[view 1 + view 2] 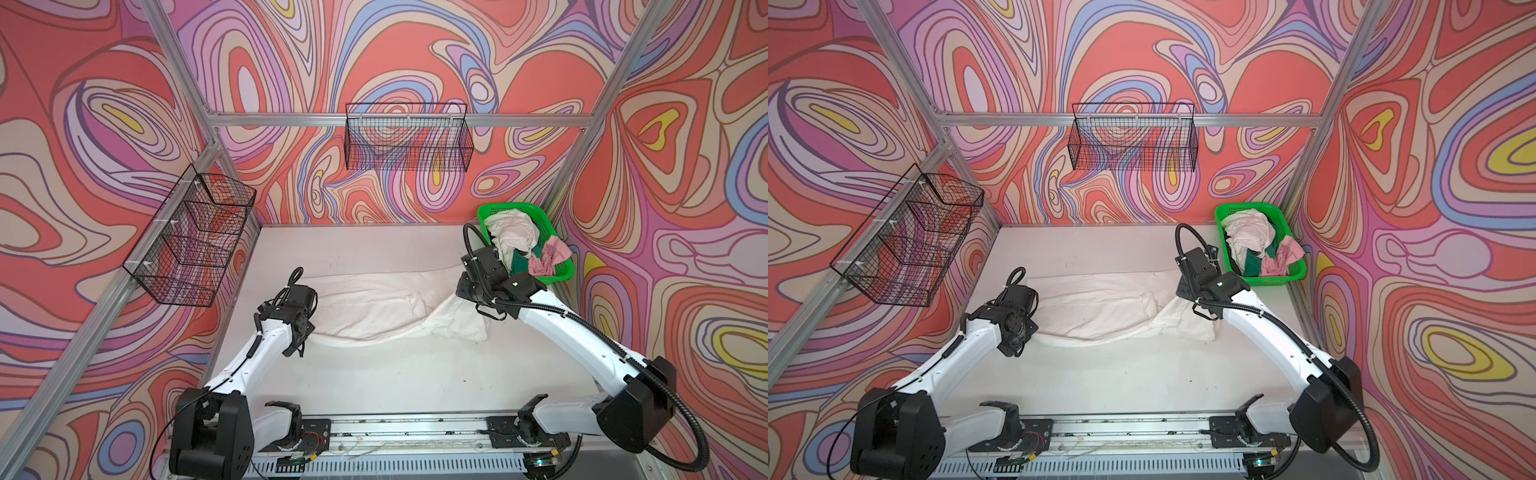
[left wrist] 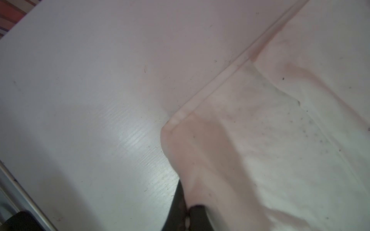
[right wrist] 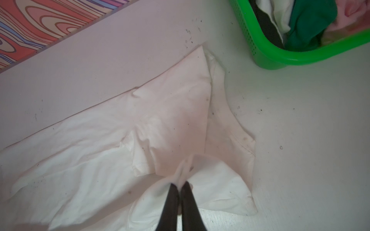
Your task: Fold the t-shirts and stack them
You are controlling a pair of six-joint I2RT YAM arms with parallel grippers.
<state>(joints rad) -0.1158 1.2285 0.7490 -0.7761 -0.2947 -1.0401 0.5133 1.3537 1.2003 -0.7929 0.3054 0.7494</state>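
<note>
The aluminium rail (image 1: 415, 428) carrying both arm bases is lying nearest, along the front edge of the table (image 1: 374, 374). On the left, the left gripper (image 2: 188, 208) is pinching a hemmed corner of the large white t-shirt (image 1: 365, 307), its jaws clenched on the cloth. The shirt is lying spread across the middle of the table between the two arms, partly folded over itself. On the right, the right gripper (image 3: 180, 185) is clamping a bunched fold of the same shirt. Farther right, the green basket (image 1: 559, 272) is holding a crumpled white t-shirt (image 1: 511, 232), a dark green t-shirt (image 1: 519, 259) and a pink t-shirt (image 1: 544, 253).
</note>
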